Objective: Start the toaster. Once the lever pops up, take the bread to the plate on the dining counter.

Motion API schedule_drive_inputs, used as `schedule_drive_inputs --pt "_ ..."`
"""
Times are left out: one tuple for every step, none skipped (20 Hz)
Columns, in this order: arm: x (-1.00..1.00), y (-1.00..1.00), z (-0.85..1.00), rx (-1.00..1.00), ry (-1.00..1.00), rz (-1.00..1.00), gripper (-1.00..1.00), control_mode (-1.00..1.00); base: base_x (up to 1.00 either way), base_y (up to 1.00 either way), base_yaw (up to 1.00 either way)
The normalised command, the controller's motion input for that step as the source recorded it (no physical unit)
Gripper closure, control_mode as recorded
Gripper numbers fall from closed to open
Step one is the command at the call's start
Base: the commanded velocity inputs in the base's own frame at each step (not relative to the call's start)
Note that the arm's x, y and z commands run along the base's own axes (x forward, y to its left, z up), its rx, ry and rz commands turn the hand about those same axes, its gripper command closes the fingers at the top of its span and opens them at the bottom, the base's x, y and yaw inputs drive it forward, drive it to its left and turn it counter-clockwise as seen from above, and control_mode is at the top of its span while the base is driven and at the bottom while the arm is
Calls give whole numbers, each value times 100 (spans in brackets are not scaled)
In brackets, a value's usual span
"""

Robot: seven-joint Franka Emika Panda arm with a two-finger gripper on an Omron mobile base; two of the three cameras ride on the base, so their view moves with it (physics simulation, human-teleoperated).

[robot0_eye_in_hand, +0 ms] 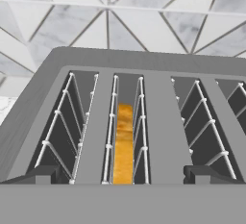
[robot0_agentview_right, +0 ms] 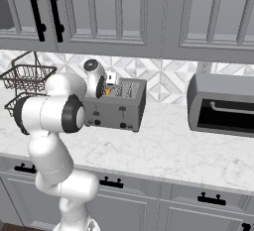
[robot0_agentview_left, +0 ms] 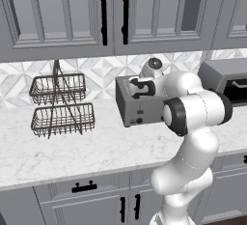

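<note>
1. Here the gripper point(robot0_eye_in_hand: 123, 175) hangs directly above the toaster point(robot0_eye_in_hand: 144, 122), pointing down into its top. In the hand view its two dark fingertips point(robot0_eye_in_hand: 41, 174) stand wide apart, one at each side of the slot that has the bread in it. The jaws are spread, with nothing between them, and neither tip can be seen touching the toaster.
2. The bread point(robot0_eye_in_hand: 124, 143) stands on edge inside the toaster, in the second slot from the left as the hand view shows it. Only its golden-orange crust shows, between the wire guides, sunk below the toaster's top.
3. In the right base view a small orange patch of the bread point(robot0_agentview_right: 108, 91) peeks from the toaster's top just beside the robot's hand.
4. The toaster point(robot0_agentview_right: 116, 108) sits on the marble worktop point(robot0_agentview_right: 173, 150) against the tiled wall, its black knobs facing out.
5. To the toaster's right on the same worktop stands a larger grey oven point(robot0_agentview_right: 223, 105) with a light grey bar handle.
6. To the toaster's left, well apart from it, is a two-tier wire basket point(robot0_agentview_left: 60, 104).
</note>
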Motion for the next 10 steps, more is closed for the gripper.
schedule_drive_inputs --pt "0 0 0 0 0 0 -100 -100 0 0 0" --pt "0 0 0 0 0 0 -100 -100 0 0 0" --pt "0 0 0 0 0 0 -100 -100 0 0 0" --pt "0 0 0 0 0 0 -100 -100 0 0 0" --pt "0 0 0 0 0 0 -100 -100 0 0 0" --pt "0 0 0 0 0 0 -100 -100 0 0 0" --pt "0 0 0 0 0 0 -100 -100 0 0 0" --pt "0 0 0 0 0 0 -100 -100 0 0 0" --pt "0 0 0 0 0 0 -100 -100 0 0 0" --pt "0 0 0 0 0 0 -100 -100 0 0 0"
